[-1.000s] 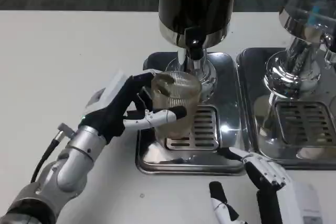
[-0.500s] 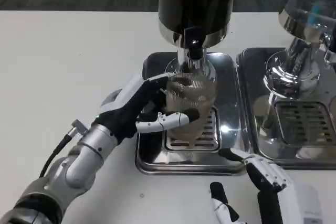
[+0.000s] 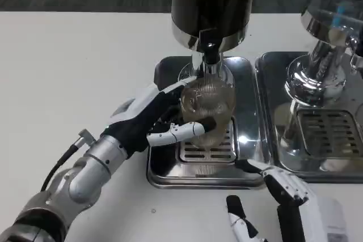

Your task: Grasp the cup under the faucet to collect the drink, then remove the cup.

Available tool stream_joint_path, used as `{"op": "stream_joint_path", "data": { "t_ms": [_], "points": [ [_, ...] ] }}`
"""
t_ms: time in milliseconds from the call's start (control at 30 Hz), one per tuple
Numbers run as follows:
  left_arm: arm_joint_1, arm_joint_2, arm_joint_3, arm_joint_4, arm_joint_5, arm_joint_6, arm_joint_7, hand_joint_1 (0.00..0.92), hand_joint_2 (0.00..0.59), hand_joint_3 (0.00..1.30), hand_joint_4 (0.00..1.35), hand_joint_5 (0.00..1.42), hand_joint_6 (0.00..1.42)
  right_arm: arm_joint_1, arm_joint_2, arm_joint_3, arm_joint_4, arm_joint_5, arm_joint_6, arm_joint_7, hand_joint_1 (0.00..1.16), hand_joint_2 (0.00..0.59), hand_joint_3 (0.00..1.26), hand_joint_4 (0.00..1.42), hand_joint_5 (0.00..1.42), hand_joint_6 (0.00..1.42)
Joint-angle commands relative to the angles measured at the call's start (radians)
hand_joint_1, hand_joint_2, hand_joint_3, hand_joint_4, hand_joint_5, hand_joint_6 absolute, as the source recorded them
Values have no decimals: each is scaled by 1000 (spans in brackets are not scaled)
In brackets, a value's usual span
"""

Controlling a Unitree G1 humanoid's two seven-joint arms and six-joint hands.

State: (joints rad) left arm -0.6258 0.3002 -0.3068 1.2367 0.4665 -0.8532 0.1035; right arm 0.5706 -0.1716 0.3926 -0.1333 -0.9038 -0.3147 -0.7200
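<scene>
Left hand [image 3: 152, 118] opens around ribbed clear cup [image 3: 207, 106] under faucet [image 3: 211, 55]; right hand [image 3: 283, 208] open, idle at 5 o'clock.

A white table [image 3: 74, 66] carries two shiny steel drip trays side by side: one [image 3: 161, 165] in the middle, a second [image 3: 266, 83] at the right, running past the frame edge. A dispenser stands on each; whether the trays touch is hard to tell.
</scene>
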Motion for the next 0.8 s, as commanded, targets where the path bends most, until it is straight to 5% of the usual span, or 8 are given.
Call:
{"op": "stream_joint_path", "data": {
  "t_ms": [33, 567, 800],
  "points": [
    [21, 25, 30, -31, -43, -51, -34, 95, 52, 111, 25, 145, 205, -7, -8, 0, -12, 12, -11, 7, 461, 411, 405, 390, 354, 384],
    [164, 154, 227, -214, -291, -170, -171, 16, 62, 102, 6, 72, 136, -56, -7, 6, 24, 36, -25, -1, 461, 411, 406, 382, 347, 385],
    [192, 199, 334, -333, -552, -157, -404, 0, 90, 287, 220, 275, 349, -69, -8, -2, 20, 51, -28, 6, 461, 411, 406, 381, 351, 385]
  ]
}}
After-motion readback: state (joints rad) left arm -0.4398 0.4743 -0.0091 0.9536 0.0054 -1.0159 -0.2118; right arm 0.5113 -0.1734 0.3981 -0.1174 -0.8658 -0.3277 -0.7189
